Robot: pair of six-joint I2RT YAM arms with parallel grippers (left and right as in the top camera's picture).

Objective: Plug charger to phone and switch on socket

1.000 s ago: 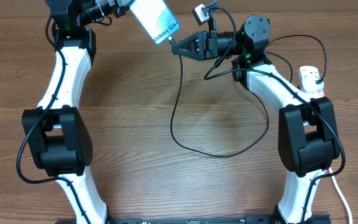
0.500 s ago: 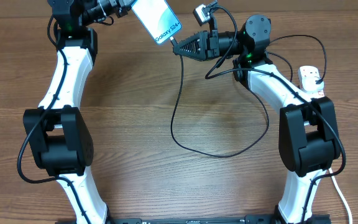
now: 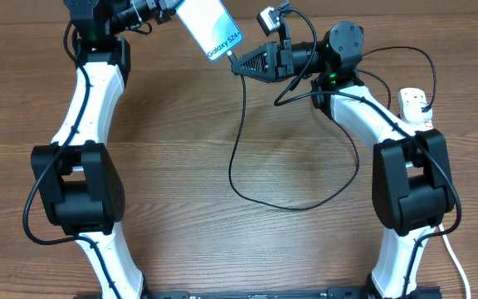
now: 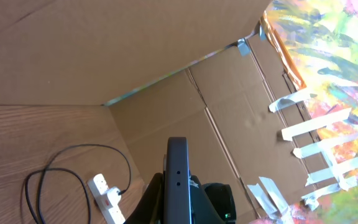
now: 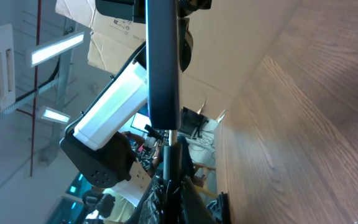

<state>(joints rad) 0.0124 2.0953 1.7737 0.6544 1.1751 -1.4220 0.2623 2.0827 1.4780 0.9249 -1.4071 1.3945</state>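
Observation:
The phone, screen lit pale blue, is held tilted above the table's far edge, with my left gripper shut on its upper end. In the left wrist view its dark edge stands between my fingers. My right gripper is shut on the charger's connector tip, which meets the phone's end edge; how deep it sits I cannot tell. The black charger cable hangs from there in a wide loop on the table. It runs on to a plug on the white socket at the far right.
Brown cardboard walls rise behind the table's far edge. The socket's thick white cord runs down the right side past my right arm. Both arm bases stand near the front edge. The socket also shows low in the left wrist view.
Hardly anything: the phone and the right gripper have drifted a touch to the right together, with the connector tip staying at the phone's edge.

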